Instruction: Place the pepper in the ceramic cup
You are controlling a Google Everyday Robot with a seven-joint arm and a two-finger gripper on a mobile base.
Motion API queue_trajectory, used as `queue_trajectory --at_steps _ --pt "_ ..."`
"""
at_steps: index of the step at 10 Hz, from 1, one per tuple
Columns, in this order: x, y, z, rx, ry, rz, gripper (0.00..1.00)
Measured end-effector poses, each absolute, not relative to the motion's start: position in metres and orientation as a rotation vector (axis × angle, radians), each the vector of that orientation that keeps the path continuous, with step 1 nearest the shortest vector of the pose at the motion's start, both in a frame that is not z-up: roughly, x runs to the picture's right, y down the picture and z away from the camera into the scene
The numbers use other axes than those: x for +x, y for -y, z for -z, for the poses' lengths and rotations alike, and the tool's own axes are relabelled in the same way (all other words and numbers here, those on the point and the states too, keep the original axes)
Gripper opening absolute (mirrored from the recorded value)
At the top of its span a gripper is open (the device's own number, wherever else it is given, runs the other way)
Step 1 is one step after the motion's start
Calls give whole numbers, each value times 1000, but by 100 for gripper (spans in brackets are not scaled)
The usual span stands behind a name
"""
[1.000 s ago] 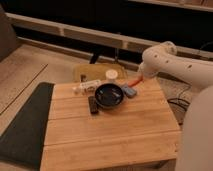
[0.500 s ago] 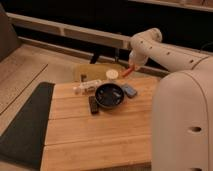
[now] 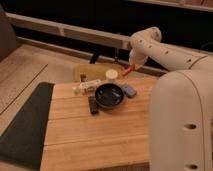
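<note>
My gripper [image 3: 131, 68] hangs from the white arm over the table's back edge, shut on the small orange-red pepper [image 3: 128, 72]. The pepper is held in the air, just right of and slightly above the small cream-white ceramic cup [image 3: 111, 75]. The cup stands upright at the back of the wooden table [image 3: 100, 135], behind the dark bowl.
A wide dark bowl [image 3: 109, 95] sits just in front of the cup. A black remote-like bar [image 3: 93, 104] and a whitish bottle [image 3: 85, 88] lie to its left, a blue-grey object [image 3: 129, 90] to its right. A yellowish seat [image 3: 95, 70] stands behind the table, a dark mat [image 3: 25, 125] to the left.
The arm has swung left and back with the pepper, from beside the bowl's right to just right of the cup. The things on the table have not moved.
</note>
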State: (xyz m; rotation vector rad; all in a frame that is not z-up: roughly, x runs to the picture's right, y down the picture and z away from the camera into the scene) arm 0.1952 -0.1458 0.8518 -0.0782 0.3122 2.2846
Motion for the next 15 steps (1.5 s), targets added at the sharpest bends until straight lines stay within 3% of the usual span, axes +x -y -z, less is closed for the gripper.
queue_trajectory --at_steps 4,10,15 --pt "219 175 -879 14 -359 -2216 0" --pt "158 180 -935 -116 -403 -2073 0" --pt "118 154 -967 -201 -477 -1934 0"
